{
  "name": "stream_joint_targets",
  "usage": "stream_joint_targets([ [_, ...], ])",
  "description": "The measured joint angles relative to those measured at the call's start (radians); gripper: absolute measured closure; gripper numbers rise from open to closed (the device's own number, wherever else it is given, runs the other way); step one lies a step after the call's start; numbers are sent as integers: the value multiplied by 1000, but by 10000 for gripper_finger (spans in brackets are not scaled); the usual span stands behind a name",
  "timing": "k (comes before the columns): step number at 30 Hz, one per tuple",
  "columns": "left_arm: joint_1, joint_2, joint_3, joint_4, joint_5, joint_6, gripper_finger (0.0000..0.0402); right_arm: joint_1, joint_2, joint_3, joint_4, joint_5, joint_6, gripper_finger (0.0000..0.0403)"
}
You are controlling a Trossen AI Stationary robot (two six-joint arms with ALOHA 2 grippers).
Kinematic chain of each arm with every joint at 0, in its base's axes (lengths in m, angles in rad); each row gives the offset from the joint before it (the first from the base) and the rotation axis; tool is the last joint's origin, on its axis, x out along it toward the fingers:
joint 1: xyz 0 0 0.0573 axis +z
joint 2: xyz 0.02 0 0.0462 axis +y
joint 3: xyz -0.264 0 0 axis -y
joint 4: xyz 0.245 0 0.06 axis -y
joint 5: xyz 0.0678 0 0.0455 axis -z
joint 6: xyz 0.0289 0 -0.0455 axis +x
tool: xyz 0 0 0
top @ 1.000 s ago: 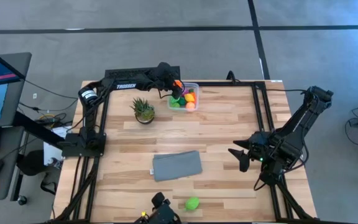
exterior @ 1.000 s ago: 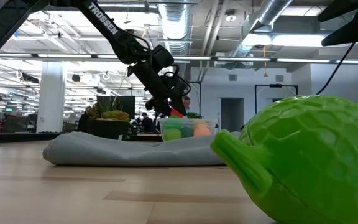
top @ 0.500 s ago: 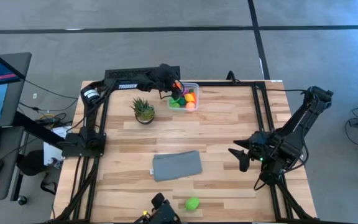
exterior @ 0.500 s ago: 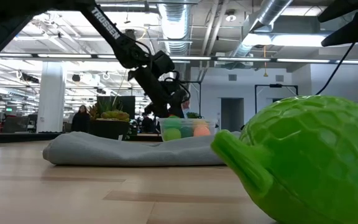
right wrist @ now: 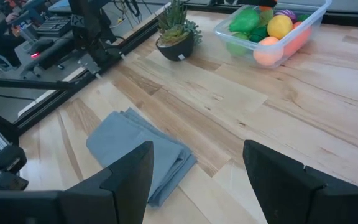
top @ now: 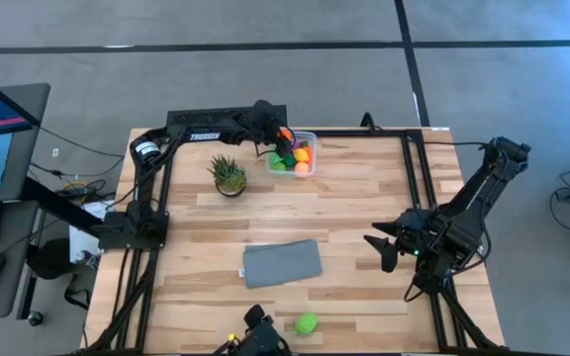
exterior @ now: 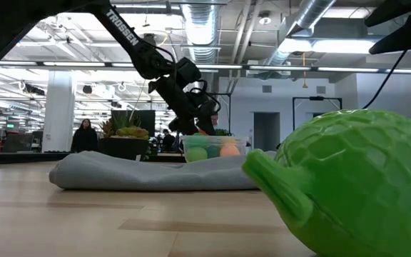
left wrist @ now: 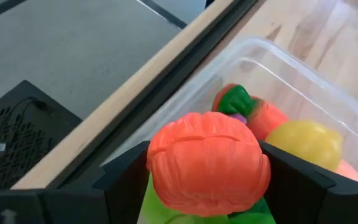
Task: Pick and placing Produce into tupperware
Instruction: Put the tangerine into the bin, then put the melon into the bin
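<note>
Tub (top: pixel 295 155) at far edge of surface (top: pixel 364 198), produce inside; plant (top: pixel 229 175) just left of it. Cloth (top: pixel 282 263) mid-surface; one toy vegetable (top: pixel 307 323) at near edge.

Light wooden table (top: pixel 364 188), planks running left to right. At its far edge, a clear tupperware (top: pixel 307 137) filled with toy produce, potted plant (top: pixel 229 175) just left of it. Near the middle, folded grey cloth (top: pixel 282 263). Alone near the front edge, well apart from the tub, a green toy vegetable (top: pixel 307 323).
</note>
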Motion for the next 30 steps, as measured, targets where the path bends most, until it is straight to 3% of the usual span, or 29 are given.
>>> stream_joint_targets([
  [13, -2, 0, 0, -41, 1, -7, 43, 0, 0, 0, -13, 0, 0, 131],
  [21, -4, -1, 6, -38, 19, -28, 41, 1, 0, 0, -7, -21, 1, 131],
  [30, -11, -2, 100, -88, 27, -40, 41, 1, 0, 0, -10, -27, 0, 131],
])
